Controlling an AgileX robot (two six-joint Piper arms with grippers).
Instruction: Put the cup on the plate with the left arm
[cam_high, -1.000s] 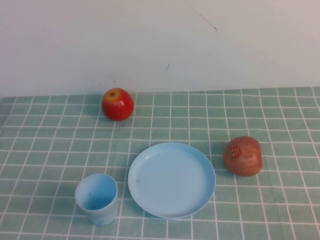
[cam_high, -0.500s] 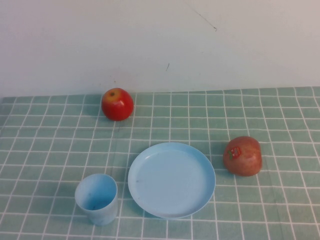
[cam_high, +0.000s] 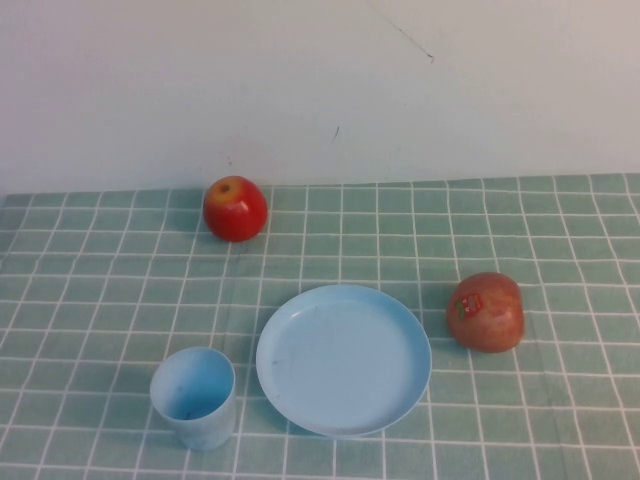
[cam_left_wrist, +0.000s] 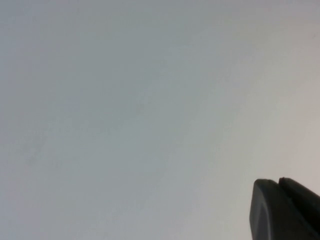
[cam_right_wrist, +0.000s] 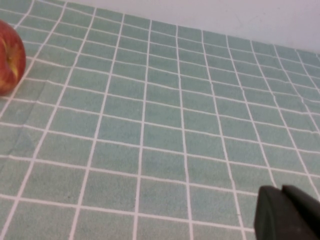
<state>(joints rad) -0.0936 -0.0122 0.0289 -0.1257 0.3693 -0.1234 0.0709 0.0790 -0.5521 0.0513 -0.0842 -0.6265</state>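
Cup (cam_high: 193, 397) is sitting upright and empty on the tabletop (cam_high: 560, 420), just beside the plate (cam_high: 343, 358), which is lying bare. My left end effector (cam_left_wrist: 285, 210) is facing a blank wall and my right end effector (cam_right_wrist: 287, 214) is hovering over the tabletop near an apple (cam_right_wrist: 10, 62); both are closed and empty.

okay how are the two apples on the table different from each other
The far apple is bright, glossy red with a yellow patch at its top; the near apple is duller, paler red. The near apple carries a sticker; the far one shows none. The far apple sits by the wall, the near one right of the plate. Both rest on the checked cloth.
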